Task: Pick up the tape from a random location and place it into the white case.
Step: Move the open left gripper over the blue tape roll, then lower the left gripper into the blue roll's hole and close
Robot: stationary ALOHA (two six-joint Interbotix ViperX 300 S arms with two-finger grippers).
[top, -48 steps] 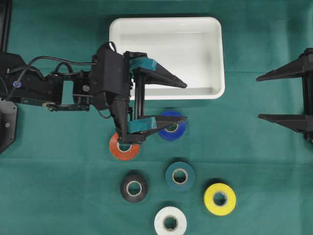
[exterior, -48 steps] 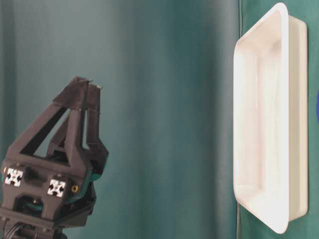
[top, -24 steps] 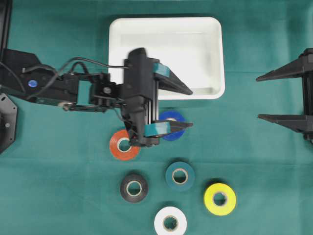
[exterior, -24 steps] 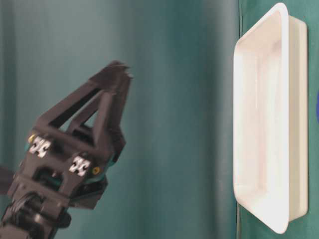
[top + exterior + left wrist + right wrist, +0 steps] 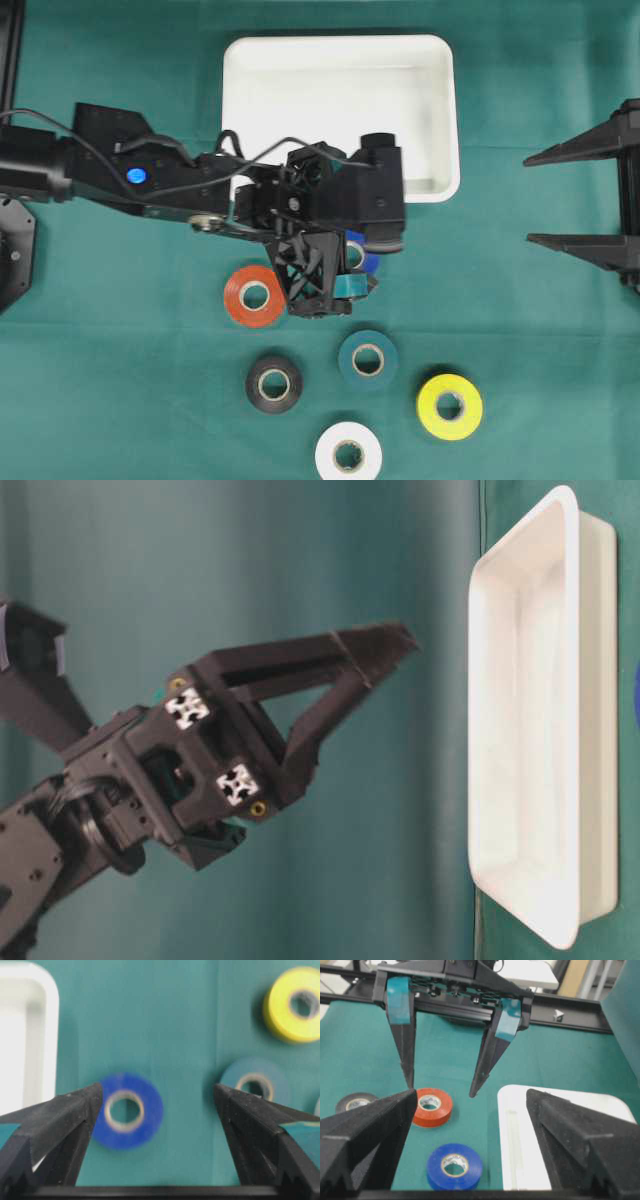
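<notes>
Green table (image 5: 120, 380) carries six tapes. Left hand (image 5: 441, 1089), wide, hangs above blue tape (image 5: 127, 1110), apparently not touching. White case (image 5: 340, 60) lies at 12 o'clock. Right hand (image 5: 530, 198) wide, idle.

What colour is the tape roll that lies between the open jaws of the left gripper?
Blue tape roll, seen best in the left wrist view.

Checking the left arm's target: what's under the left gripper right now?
The blue tape roll lies flat on the green cloth under the open left gripper, apart from its fingers. Overhead, the arm covers most of the roll; only its edge shows.
</notes>
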